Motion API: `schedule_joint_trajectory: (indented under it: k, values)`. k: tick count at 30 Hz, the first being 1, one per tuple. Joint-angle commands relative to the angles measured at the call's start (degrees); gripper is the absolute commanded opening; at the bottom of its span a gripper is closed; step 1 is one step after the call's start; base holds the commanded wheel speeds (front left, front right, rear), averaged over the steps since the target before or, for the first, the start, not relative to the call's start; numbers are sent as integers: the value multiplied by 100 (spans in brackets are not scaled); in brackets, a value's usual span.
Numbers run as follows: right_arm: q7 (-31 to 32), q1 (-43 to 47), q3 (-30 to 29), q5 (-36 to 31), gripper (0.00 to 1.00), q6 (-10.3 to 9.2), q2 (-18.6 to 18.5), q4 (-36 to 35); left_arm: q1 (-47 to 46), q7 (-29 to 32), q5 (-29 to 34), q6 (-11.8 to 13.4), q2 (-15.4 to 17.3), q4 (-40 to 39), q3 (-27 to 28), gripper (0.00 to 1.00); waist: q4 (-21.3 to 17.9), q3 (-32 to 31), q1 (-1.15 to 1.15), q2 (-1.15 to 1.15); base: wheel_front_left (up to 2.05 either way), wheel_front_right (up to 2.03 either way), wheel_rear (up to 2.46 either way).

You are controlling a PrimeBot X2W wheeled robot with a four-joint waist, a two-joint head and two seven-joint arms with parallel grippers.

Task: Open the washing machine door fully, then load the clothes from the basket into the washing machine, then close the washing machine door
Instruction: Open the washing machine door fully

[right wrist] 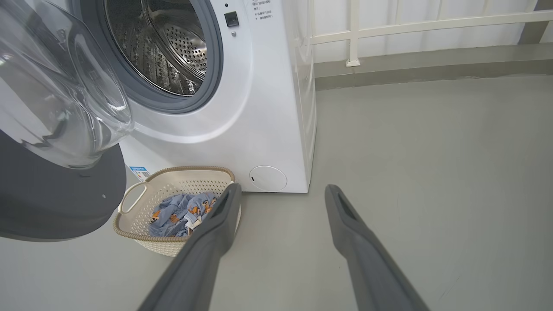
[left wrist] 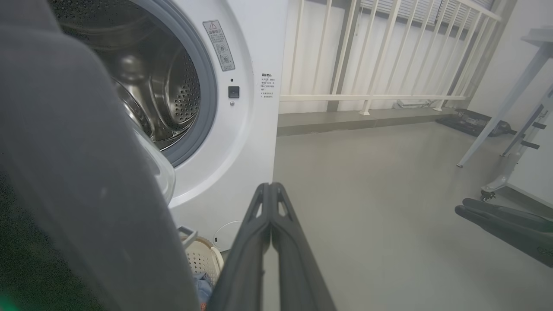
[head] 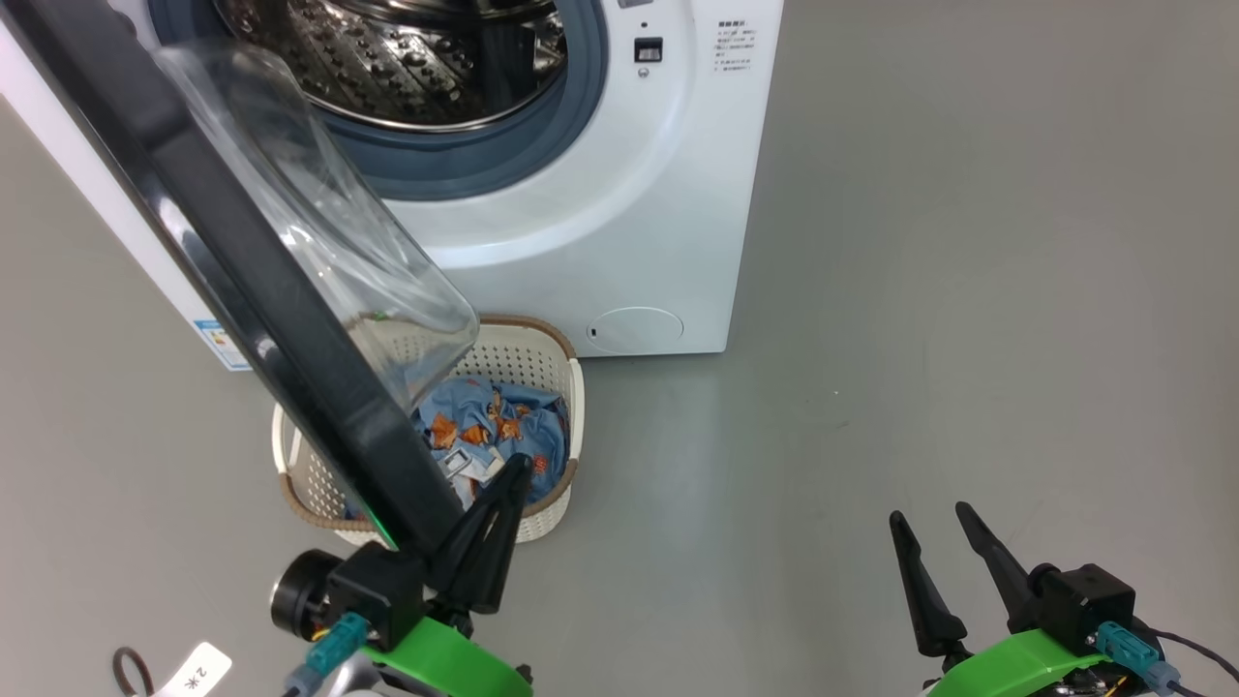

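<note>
1 grey floor point(head: 968, 290), white railing point(left wrist: 367, 97) beyond washing machine point(head: 629, 194).

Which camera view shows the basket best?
The right wrist view: the basket shows nearly whole, with rim, a handle and the clothes inside. In the head view the washing machine door covers much of it. The left wrist view gives one corner beside the door.

You see bright, even light, soft shadows on the floor point(head: 968, 290), glints in the drum point(right wrist: 173, 47), and the door point(left wrist: 77, 172) blurred and grainy in the left wrist view.
</note>
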Motion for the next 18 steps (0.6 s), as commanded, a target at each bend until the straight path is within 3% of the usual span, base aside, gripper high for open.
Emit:
schedule_joint_trajectory:
  k: [1,18]
  values:
    - [-68,-199,152,58,100,35,-13,-112,-225,-32,-33,-9,10,-80,252,0,12,36,0,0,0,0,0]
    - [-68,-262,244,119,100,35,14,50,-137,-32,51,-9,-172,168,851,0,279,52,0,0,0,0,0]
